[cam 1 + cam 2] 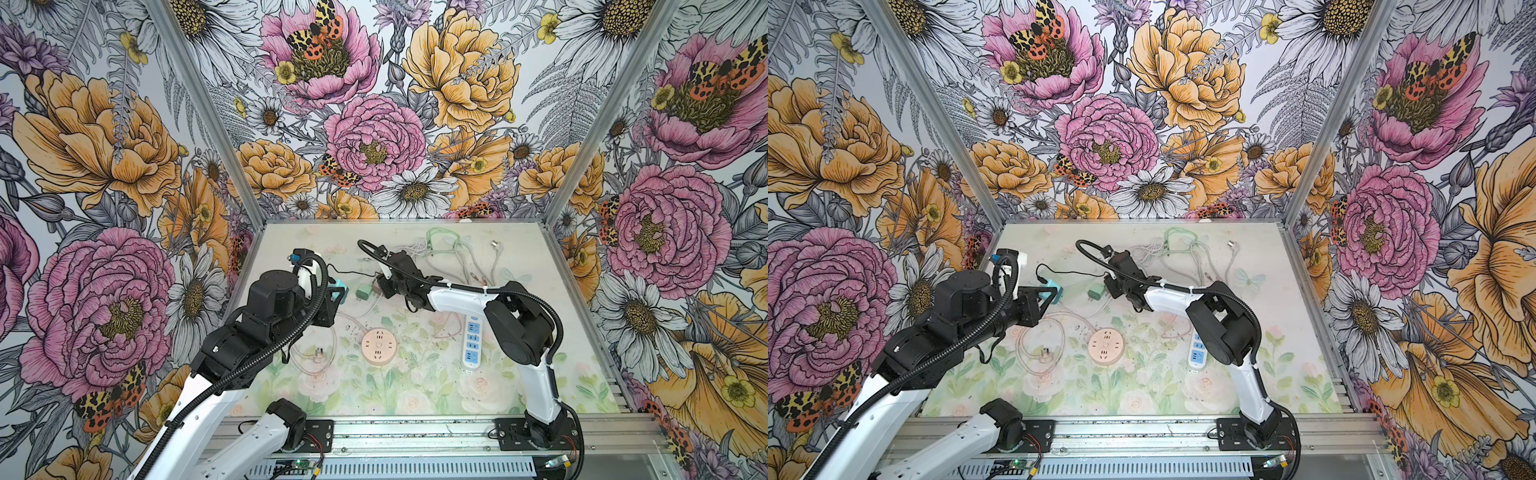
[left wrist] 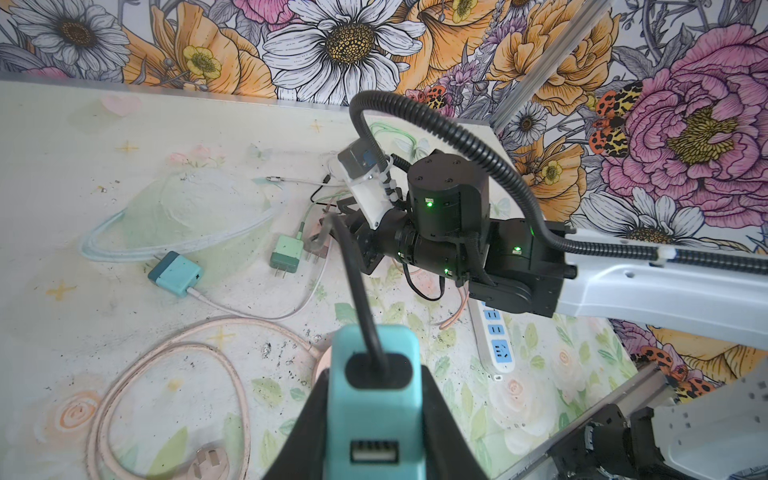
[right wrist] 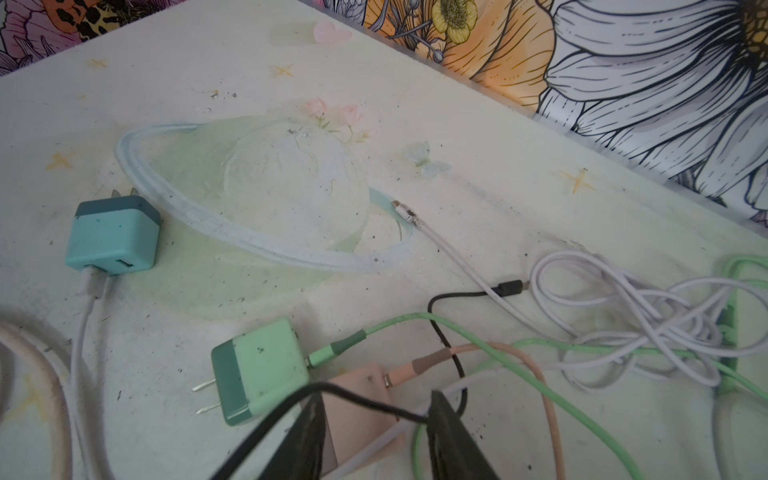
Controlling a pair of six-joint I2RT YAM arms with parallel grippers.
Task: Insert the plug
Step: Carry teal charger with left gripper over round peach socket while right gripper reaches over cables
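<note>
In both top views the left gripper (image 1: 336, 297) is clenched on the teal charger (image 1: 339, 287), which sits between its fingers. A black cable (image 1: 353, 273) leads from the charger's side towards the right gripper (image 1: 381, 287). A green charger (image 1: 365, 294) lies on the table (image 1: 415, 399) between the two sets of fingertips. The round pink socket (image 1: 377, 346) lies well short of both sets, towards the arm bases. The white power strip (image 1: 473, 336) lies partly under the right forearm.

In the left wrist view the teal charger (image 2: 374, 419) fills the gap between the fingers (image 2: 451, 434) and is pinched on both flanks, clear of the table. The black cable (image 2: 353, 270) is plugged into its outer face, next to a free USB port (image 2: 374, 451). Beyond the fingertips and off to one side, a loose adapter (image 2: 176, 273) lies flat.

In the right wrist view the fingers (image 3: 455, 436) straddle a pink charger (image 3: 359, 409), and the black cable (image 3: 374, 405) crosses between their tips. I cannot tell whether they actually pinch it. The green charger (image 3: 262, 370) lies just beside one finger.
</note>
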